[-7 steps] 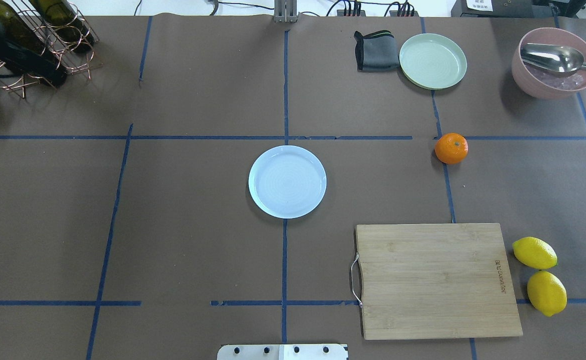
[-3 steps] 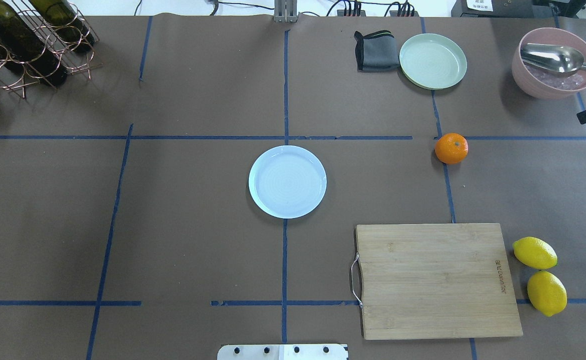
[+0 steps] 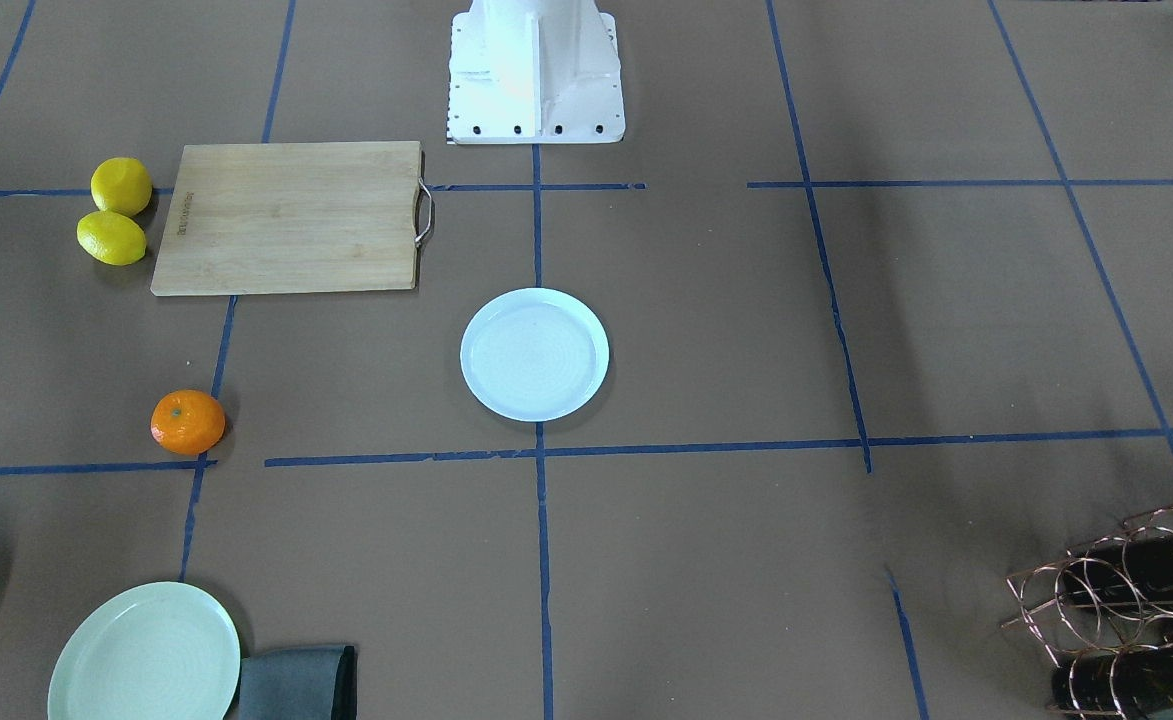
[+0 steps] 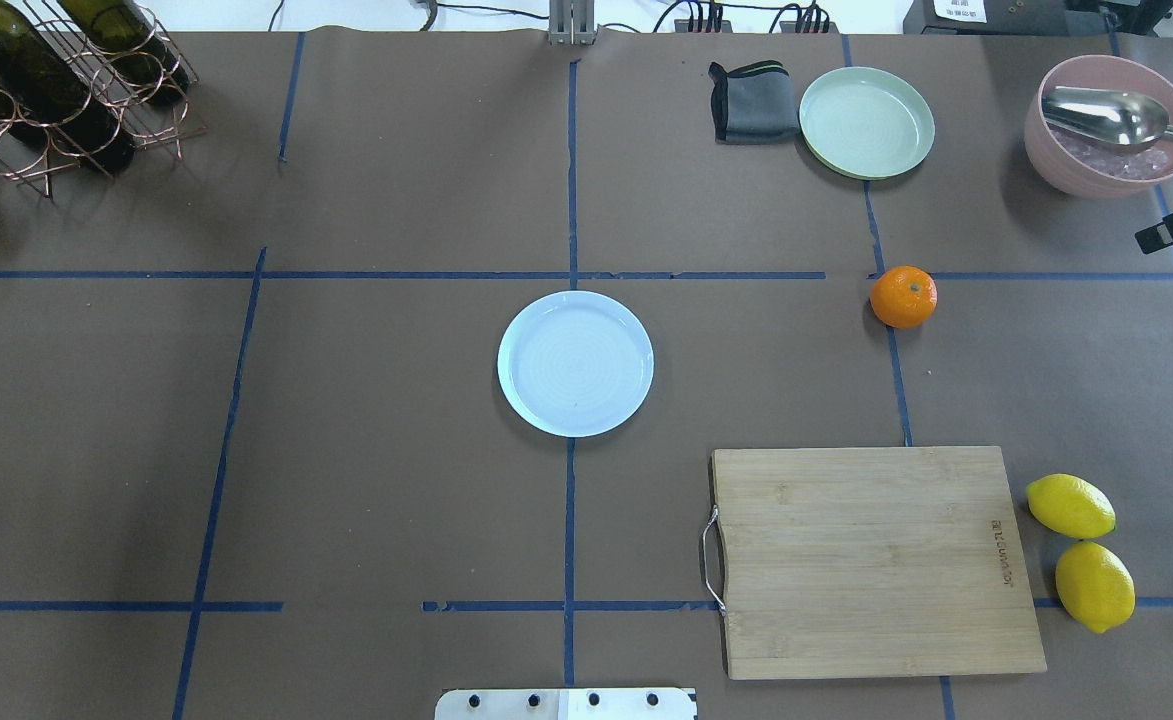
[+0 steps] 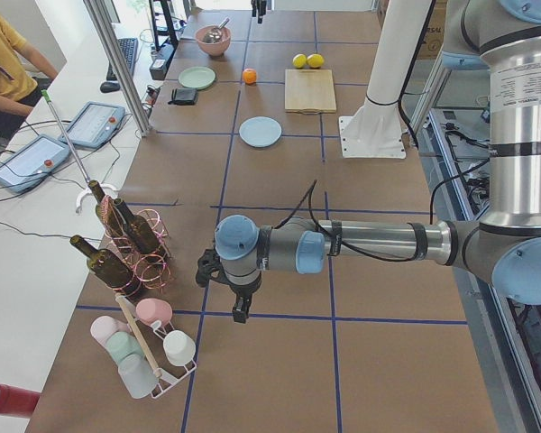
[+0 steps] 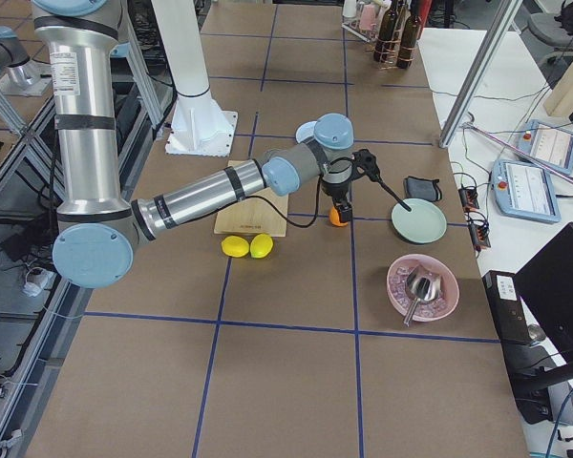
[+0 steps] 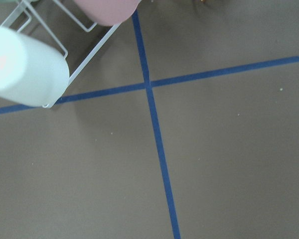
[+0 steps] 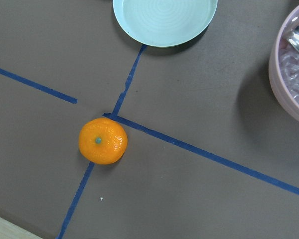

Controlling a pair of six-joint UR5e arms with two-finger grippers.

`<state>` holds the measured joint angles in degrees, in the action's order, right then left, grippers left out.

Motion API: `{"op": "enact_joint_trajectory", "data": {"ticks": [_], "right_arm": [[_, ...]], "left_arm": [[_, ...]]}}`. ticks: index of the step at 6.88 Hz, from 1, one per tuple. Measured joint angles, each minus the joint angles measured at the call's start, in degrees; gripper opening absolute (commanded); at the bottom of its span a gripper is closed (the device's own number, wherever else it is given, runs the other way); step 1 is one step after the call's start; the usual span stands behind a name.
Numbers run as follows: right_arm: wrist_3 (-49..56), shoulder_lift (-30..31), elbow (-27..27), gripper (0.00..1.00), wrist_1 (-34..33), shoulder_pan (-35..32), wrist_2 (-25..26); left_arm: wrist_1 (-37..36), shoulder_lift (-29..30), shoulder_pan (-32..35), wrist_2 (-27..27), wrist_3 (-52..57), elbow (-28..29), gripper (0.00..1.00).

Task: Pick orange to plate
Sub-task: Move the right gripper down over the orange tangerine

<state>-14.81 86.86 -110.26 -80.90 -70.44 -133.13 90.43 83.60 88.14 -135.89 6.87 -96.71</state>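
Brown paper crossed with blue tape covers the counter (image 4: pixel 396 500); read the items from largest to smallest.

Arms: the right end effector (image 6: pixel 342 196) hangs above the counter's right half, clear of everything on it. The left end effector (image 5: pixel 240 313) hovers well above a tape crossing at the far left end, with a white cup (image 7: pixel 25 64) just beside it. The right one has its fingers apart, but you cannot tell of the left one whether its fingers are apart or together; neither wrist view shows the fingers.

Cutting board (image 4: pixel 876 560): flat on the counter, on the robot's side of the right end effector.

Mint-green plate (image 4: pixel 866 122): beyond the right end effector, away from the robot.

Plate (image 4: pixel 575 363): at the counter's middle, well to the left of the right end effector and well apart from the left one.

Orange (image 4: pixel 903 297): on a tape crossing below the right end effector, stem dot up. It sits a little left of centre in your right wrist view, well apart from the plate.
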Motion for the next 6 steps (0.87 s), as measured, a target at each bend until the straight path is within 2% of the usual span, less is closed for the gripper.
{"op": "enact_joint_trajectory", "data": {"ticks": [4,6], "right_arm": [[-11.42,-7.16,7.47,1.00,1.45,11.22,9.96],[-19.12,-10.74,13.11,1.00,8.29,17.07,15.05]], "left_arm": [[-1.65,0.48,-0.15,-0.03,0.22,-1.59,1.00],[-1.65,0.70,-0.09,0.01,0.17,-1.98,1.00]]}}
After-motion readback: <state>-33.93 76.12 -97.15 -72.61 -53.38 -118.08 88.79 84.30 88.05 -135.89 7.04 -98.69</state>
